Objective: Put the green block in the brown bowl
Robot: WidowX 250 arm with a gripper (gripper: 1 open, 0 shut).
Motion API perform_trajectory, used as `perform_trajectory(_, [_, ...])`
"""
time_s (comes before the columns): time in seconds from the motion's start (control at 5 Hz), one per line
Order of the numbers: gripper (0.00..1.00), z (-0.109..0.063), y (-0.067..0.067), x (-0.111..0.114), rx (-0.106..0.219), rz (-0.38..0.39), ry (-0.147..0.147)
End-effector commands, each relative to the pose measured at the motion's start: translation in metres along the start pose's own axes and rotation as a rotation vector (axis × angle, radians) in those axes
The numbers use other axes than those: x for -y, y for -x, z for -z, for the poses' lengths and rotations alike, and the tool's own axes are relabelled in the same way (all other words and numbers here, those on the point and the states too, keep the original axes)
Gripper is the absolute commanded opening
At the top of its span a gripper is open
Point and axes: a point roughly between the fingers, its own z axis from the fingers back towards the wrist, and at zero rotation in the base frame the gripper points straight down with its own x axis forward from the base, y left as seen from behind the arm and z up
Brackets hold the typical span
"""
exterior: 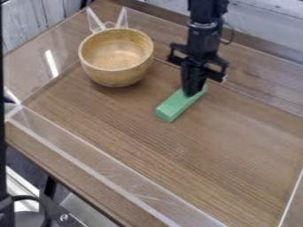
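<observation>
Right of centre, your tool [196, 87] pinches the upper end of the green block [173, 108]; at upper left, the brown bowl [116, 58] sits on the tabletop [178, 173].

Slim black arm [207, 22] with apparently dark, narrow fingers [197, 78].

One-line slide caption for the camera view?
End effector shut on the green block, beside the empty brown bowl on a wooden table.

The gripper [196, 88] pinches the green block [174, 106] (brown bowl [115, 73] nearby).
</observation>
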Motion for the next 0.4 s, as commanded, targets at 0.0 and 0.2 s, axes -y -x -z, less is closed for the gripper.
perform_trajectory(0.0, [0.00, -0.055, 0.001, 0.000, 0.135, 0.002, -0.016])
perform_trajectory(0.2, [0.00, -0.087, 0.008, -0.002, 0.197, -0.003, -0.019])
